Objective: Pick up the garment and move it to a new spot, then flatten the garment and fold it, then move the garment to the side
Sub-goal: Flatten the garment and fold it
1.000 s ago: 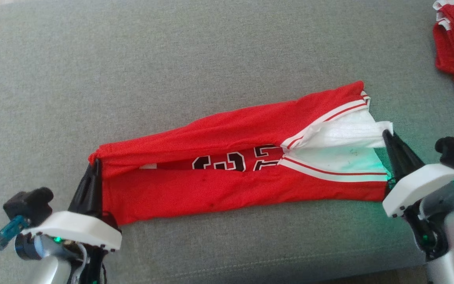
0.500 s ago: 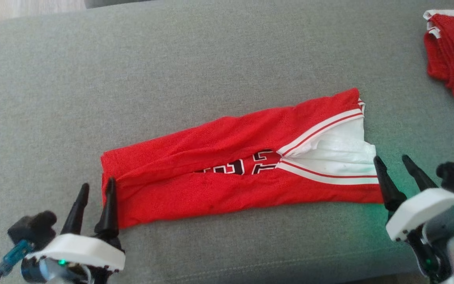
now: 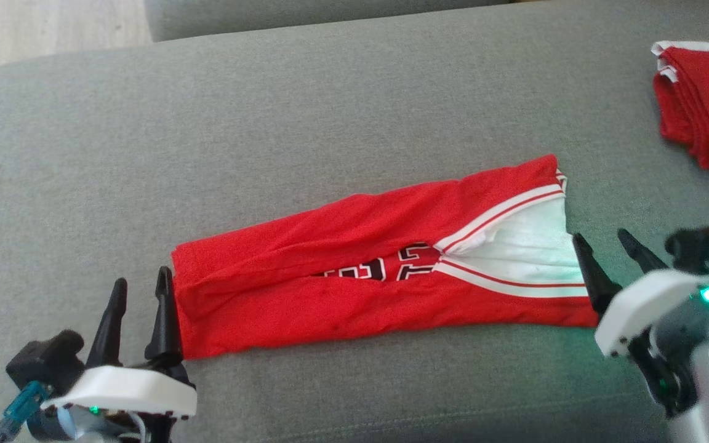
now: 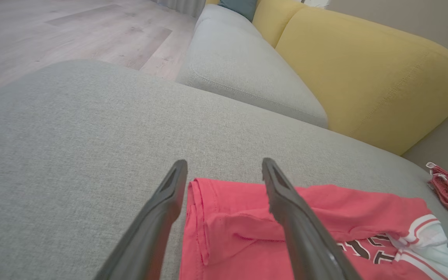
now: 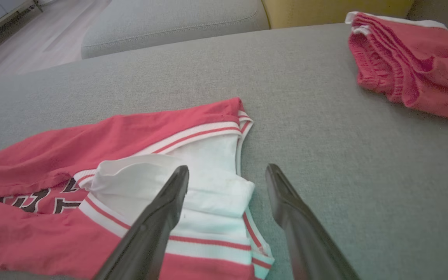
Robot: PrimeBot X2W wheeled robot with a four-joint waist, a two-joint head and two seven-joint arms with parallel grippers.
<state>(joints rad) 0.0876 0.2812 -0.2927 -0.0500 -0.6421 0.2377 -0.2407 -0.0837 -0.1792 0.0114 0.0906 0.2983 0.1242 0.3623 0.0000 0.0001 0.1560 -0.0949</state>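
Observation:
The garment (image 3: 354, 271) is a red jersey with white trim and black numbers, folded lengthwise into a long strip on the grey cushion (image 3: 305, 123). My left gripper (image 3: 139, 289) stands open at the strip's left end, holding nothing, its right finger beside the red edge (image 4: 208, 217). At the white right end (image 5: 216, 186) my right gripper (image 3: 600, 243) is open too, with empty jaws. In the left wrist view the left gripper (image 4: 224, 165) hovers over the red corner. The right gripper (image 5: 228, 171) straddles the white edge.
A second red folded cloth (image 3: 705, 104) with white trim lies at the far right of the cushion, seen also as a red pile (image 5: 410, 58). A yellow backrest (image 4: 364, 66) and another grey seat (image 4: 239, 66) lie beyond. Wood floor (image 3: 40, 31) shows past the cushion's left edge.
Both grippers let go of the garment's ends and opened, then drew back a little. The garment settled flat. The head camera tilted, shifting the whole picture downward.

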